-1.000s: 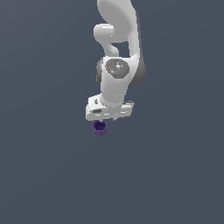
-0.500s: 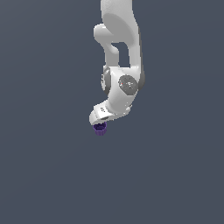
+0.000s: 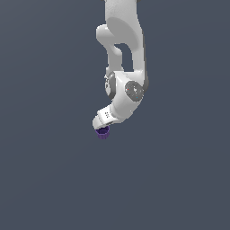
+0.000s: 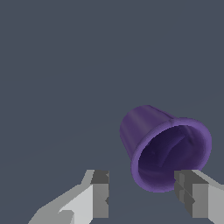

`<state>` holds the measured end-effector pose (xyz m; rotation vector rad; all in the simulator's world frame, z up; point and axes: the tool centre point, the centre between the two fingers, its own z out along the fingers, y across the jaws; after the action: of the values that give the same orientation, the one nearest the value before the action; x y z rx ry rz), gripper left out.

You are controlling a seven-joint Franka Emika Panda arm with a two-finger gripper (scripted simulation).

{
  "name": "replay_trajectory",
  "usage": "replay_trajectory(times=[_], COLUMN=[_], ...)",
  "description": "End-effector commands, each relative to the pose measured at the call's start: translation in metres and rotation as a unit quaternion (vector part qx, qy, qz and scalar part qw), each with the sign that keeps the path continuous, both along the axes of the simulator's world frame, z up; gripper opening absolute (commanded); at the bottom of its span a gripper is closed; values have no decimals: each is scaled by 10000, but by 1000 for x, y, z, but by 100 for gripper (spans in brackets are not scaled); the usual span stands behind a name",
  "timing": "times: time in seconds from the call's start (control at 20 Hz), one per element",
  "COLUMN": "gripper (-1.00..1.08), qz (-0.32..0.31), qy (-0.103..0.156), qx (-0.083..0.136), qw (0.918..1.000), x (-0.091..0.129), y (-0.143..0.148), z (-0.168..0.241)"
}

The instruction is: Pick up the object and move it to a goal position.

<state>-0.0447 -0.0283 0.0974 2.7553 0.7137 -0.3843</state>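
Flat slate-grey fills every part of both views, with no edge, seam or shadow line to show where a surface begins. From the exterior view the arm (image 3: pixel 122 67) runs off the upper edge, and its white wrist housing covers the fingers completely, but most of the purple cup (image 3: pixel 103 132) shows beneath it. The wrist view cuts off both fingers (image 4: pixel 99 192) at the frame edge. There the purple cup (image 4: pixel 164 146) is plain: tapered, glossy, with a thick rounded rim and a dark hollow interior. It stands upright, its long axis slanting only because the view is tilted, the wide mouth turned toward the camera and the narrow closed base pointing away. The fingers stand spread apart, one beside the rim; whether that one touches it cannot be told.
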Motion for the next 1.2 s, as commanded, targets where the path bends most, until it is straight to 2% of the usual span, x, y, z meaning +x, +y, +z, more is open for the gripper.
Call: replay_trajectory(times=[0.0, 0.5, 0.55, 1.15], gripper=[28, 28, -100, -100], qz=[1, 24, 24, 24], qy=[2, 16, 16, 16], qx=[-2, -11, -11, -11], qw=[10000, 10000, 10000, 10000], x=[-1, -7, -7, -7], y=[-1, -10, -10, -9], z=[-2, -27, -27, -26])
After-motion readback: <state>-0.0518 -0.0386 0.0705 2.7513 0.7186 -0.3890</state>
